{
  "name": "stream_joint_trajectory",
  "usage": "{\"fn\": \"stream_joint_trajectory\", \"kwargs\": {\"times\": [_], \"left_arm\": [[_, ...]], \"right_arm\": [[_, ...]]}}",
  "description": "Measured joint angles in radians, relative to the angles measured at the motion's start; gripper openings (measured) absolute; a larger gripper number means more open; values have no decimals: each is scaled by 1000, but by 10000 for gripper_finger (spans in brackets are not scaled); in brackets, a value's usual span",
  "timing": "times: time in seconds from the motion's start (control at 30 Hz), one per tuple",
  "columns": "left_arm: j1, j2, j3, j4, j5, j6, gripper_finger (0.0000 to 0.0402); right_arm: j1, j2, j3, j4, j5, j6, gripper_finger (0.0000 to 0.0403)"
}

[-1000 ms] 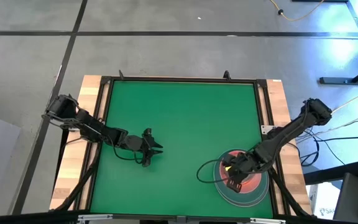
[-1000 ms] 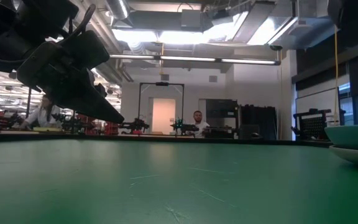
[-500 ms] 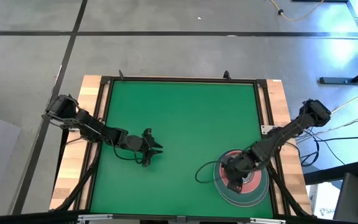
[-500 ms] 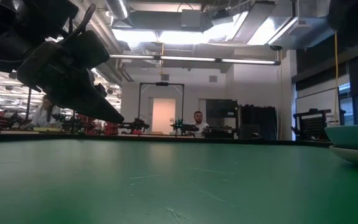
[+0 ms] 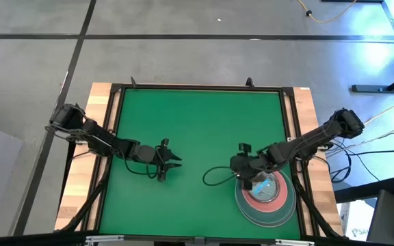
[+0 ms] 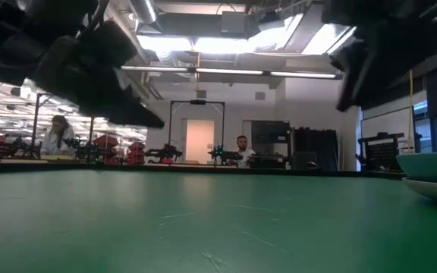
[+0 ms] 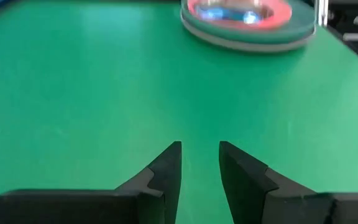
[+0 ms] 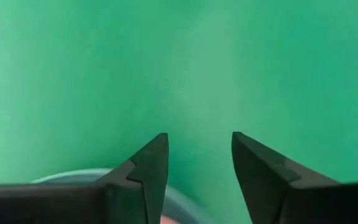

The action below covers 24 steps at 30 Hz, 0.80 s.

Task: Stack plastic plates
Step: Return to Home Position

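Both jaws part open and empty, left gripper (image 7: pixel 199 148) rising over the counter (image 5: pixel 197 116), I should raise my right gripper (image 8: pixel 197 142) clear of the plate stack (image 5: pixel 262 200).

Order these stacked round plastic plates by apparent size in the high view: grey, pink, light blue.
Largest: grey round plastic plate, bottom.
Then pink round plastic plate.
Smallest: light blue translucent plate on top.

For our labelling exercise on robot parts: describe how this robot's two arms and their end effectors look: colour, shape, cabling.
The left arm and right arm are dark, slim and jointed. The left end effector and right end effector each carry two black wedge-shaped fingers tapering to blunt tips. A thin black cable loops beside the right wrist. No markings show.
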Motion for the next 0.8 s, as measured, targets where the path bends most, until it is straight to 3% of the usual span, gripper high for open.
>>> {"fn": "stream_joint_trajectory", "kwargs": {"times": [0.23, 0.47, 0.63, 0.8], "left_arm": [[79, -174, 0, -4, 7, 112, 101], [145, -399, 1, -88, 7, 210, 101], [165, -502, -21, -145, 6, 219, 101], [165, -578, -103, -140, -4, 172, 101]], "right_arm": [[-111, -92, -28, 134, 33, -222, 125], [-244, -304, -248, 470, 14, -358, 93], [-333, -416, -432, 731, -96, -362, 84], [-351, -498, -551, 828, -141, -330, 83]]}}
